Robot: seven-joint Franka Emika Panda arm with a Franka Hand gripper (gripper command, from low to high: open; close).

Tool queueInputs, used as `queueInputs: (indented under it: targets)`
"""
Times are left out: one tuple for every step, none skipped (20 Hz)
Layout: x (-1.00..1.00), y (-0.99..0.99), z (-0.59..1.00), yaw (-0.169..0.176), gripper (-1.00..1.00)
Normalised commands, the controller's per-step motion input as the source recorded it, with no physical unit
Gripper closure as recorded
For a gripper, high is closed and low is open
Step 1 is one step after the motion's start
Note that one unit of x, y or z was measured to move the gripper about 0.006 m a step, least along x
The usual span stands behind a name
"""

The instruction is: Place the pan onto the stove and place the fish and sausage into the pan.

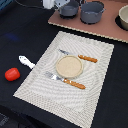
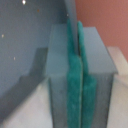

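The blue-grey pan (image 1: 69, 8) is at the exterior view's left end of the pinkish-brown stove (image 1: 100, 27); I cannot tell whether it rests on the board or hangs just above it. My gripper (image 1: 54, 4) is at the pan's left side. In the wrist view the gripper (image 2: 75, 30) has its teal pads (image 2: 72, 80) pressed together on a thin blue-grey strip (image 2: 67, 15), seemingly the pan's handle, above the stove's edge (image 2: 105, 20). The white fish (image 1: 26, 61) and the red-orange sausage (image 1: 12, 74) lie on the dark table, left of the placemat.
A larger grey pot (image 1: 92, 11) stands on the stove right beside the pan. Another vessel (image 1: 123, 17) is at the stove's right end. A striped placemat (image 1: 95, 75) carries a round plate (image 1: 69, 66), a knife (image 1: 82, 57) and a fork (image 1: 67, 81).
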Motion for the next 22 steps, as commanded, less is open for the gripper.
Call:
queueInputs:
  targets:
    - [0.06, 0.34, -0.18, 0.0, 1.0]
    - [0.08, 0.33, -0.17, 0.0, 1.0]
    - [0.12, 0.36, -0.16, 0.0, 1.0]
    - [0.18, 0.41, -0.14, 0.0, 1.0]
    - [0.18, 0.42, -0.14, 0.0, 1.0]
    - [0.19, 0.42, -0.13, 0.0, 1.0]
    - [0.15, 0.39, -0.13, 0.0, 1.0]
    - [0.15, 0.36, -0.11, 0.0, 1.0]
    - [0.15, 0.33, -0.05, -0.009, 1.0]
    - [0.15, 0.28, 0.0, -0.019, -1.0]
    - [0.17, 0.24, 0.09, -0.036, -1.0]
    - [0.19, 0.26, 0.34, -0.045, -1.0]
    - [0.21, 0.23, 0.49, -0.046, -1.0]
    - [0.15, 0.21, 0.57, -0.038, -1.0]
    - [0.09, 0.17, 0.61, -0.03, -1.0]
    - [0.08, 0.14, 0.57, -0.021, -1.0]
    - [0.08, 0.15, 0.55, -0.016, -1.0]
    - [0.05, 0.11, 0.48, -0.011, -1.0]
    - [0.02, 0.07, 0.41, -0.01, -1.0]
    - [0.04, 0.04, 0.43, -0.004, -1.0]
    - [0.07, -0.05, 0.48, 0.0, -1.0]
    - [0.08, -0.22, 0.5, -0.002, -1.0]
